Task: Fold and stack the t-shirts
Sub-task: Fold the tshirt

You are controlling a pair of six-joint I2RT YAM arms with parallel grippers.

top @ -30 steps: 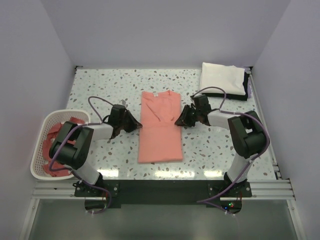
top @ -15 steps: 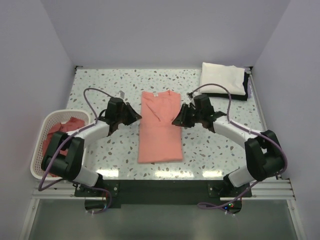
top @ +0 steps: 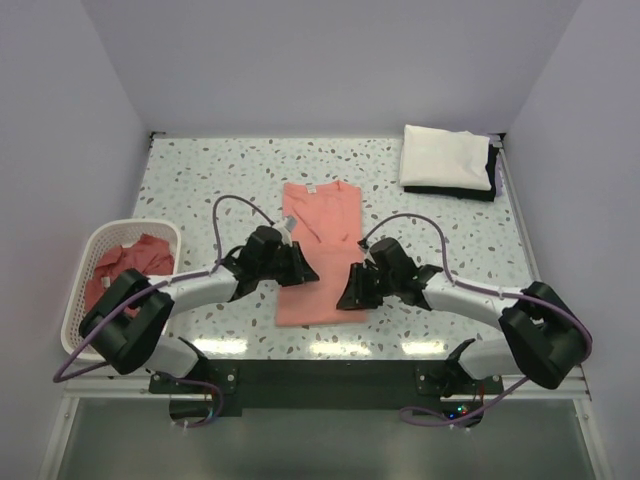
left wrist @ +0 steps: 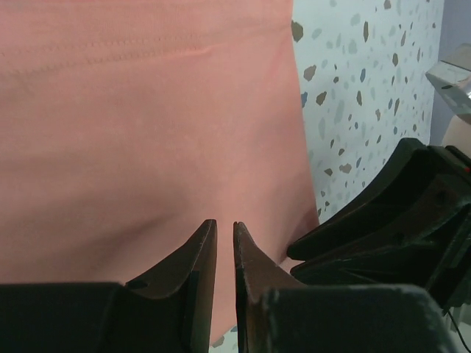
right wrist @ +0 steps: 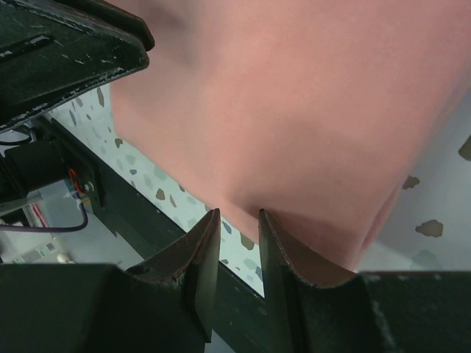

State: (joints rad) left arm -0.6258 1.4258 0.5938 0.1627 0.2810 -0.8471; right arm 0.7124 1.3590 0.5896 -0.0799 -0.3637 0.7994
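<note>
One salmon-pink t-shirt lies flat mid-table, folded into a long narrow strip with its white neck label at the far end. More pink t-shirts are heaped in the basket. My left gripper sits low over the strip's near left part. In the left wrist view the left gripper shows a narrow gap with nothing pinched, pink cloth beneath it. My right gripper is at the near right corner. In the right wrist view the right gripper stands slightly open, straddling the shirt's near hem.
A white lattice basket stands at the left edge. A folded white cloth pile on something black lies at the back right. The two grippers face each other closely across the shirt. The table's dark front rail runs just below the hem.
Both grippers have moved from the shirt's upper sides toward its near end and closer together. The left jaws have parted a little.
</note>
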